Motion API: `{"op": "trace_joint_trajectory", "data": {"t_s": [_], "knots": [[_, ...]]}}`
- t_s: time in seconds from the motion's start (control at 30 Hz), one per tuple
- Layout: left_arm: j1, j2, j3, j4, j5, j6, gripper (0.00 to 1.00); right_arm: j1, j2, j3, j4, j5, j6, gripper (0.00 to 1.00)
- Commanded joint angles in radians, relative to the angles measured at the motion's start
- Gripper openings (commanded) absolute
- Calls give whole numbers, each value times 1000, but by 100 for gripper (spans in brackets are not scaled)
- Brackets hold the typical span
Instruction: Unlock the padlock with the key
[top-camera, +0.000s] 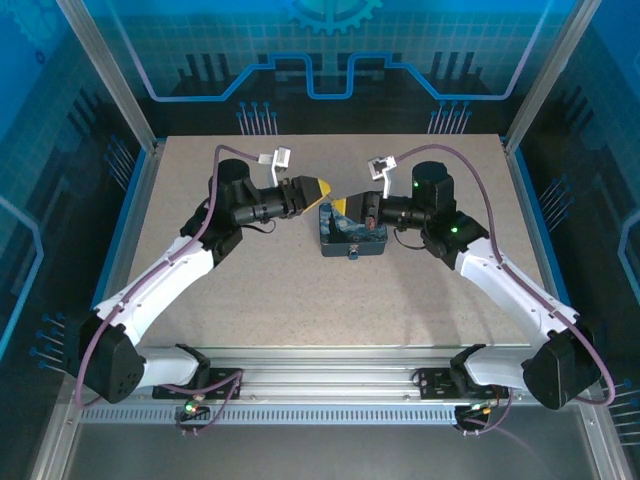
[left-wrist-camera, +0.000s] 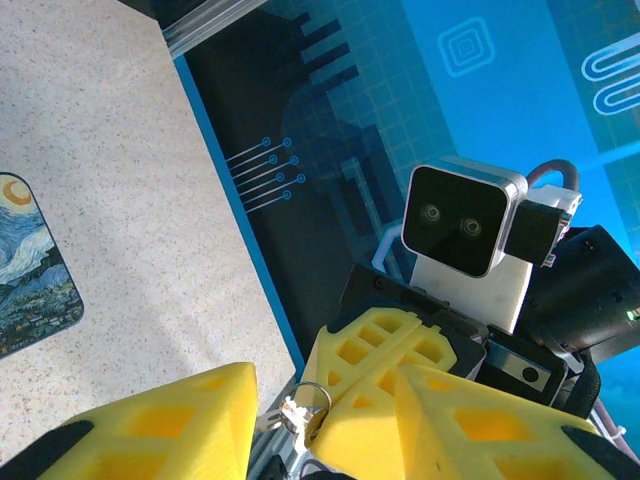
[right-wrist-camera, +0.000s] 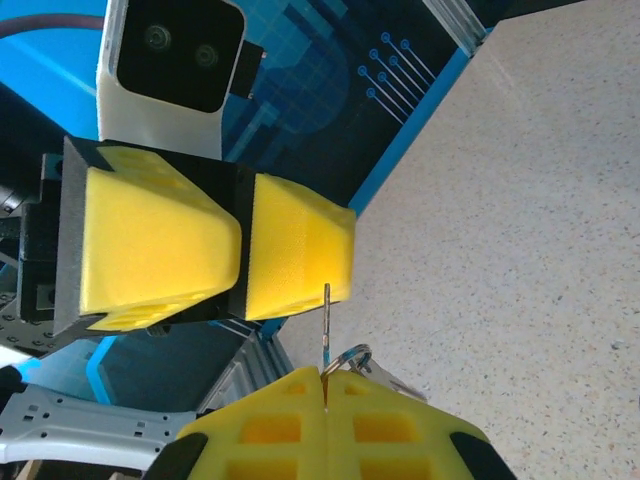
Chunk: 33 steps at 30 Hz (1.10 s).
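The dark blue swirl-painted tin box (top-camera: 355, 238) lies mid-table, with the tiny pale padlock (top-camera: 352, 258) at its near side. My right gripper (right-wrist-camera: 325, 378) is shut on the key (right-wrist-camera: 326, 318). The thin blade sticks straight out from the pinched yellow fingers, and the key ring (right-wrist-camera: 352, 357) hangs beside it. In the top view the right gripper (top-camera: 347, 207) hovers over the box's far left corner. My left gripper (left-wrist-camera: 322, 380) is open, facing the right one tip to tip. The key ring (left-wrist-camera: 310, 403) and the right fingers (left-wrist-camera: 400, 360) show between its pads. The left gripper (top-camera: 320, 188) holds nothing.
A corner of the tin box (left-wrist-camera: 30, 270) shows at the left edge of the left wrist view. Speckled tabletop (top-camera: 250, 280) spreads around the box. A blue rail and dark panel wall (left-wrist-camera: 290, 200) bound the table's edge. Each arm's wrist camera (left-wrist-camera: 465, 225) faces the other.
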Motion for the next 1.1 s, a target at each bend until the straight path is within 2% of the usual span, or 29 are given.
{"op": "trace_joint_trajectory", "data": {"t_s": [0.0,0.17,0.63,0.83,0.93,1.03,1.07], "knots": [[-9,7,31,36,28,-5,41,-11,-23,-14,72,-54,39,0],[-10,2,30,45,28,-4,39,-11,-18,-25,109,-80,70,0],[-11,-17,17,59,42,-8,18,-33,-2,-54,193,-103,158,0],[-14,-16,20,58,49,-6,14,-36,10,-57,219,-113,178,0],[-19,-14,21,57,49,0,1,-40,12,-58,220,-112,182,0],[-19,-14,26,38,41,11,0,-45,11,-65,219,-115,182,0],[-19,-14,29,27,37,19,0,-48,11,-69,214,-115,181,6]]}}
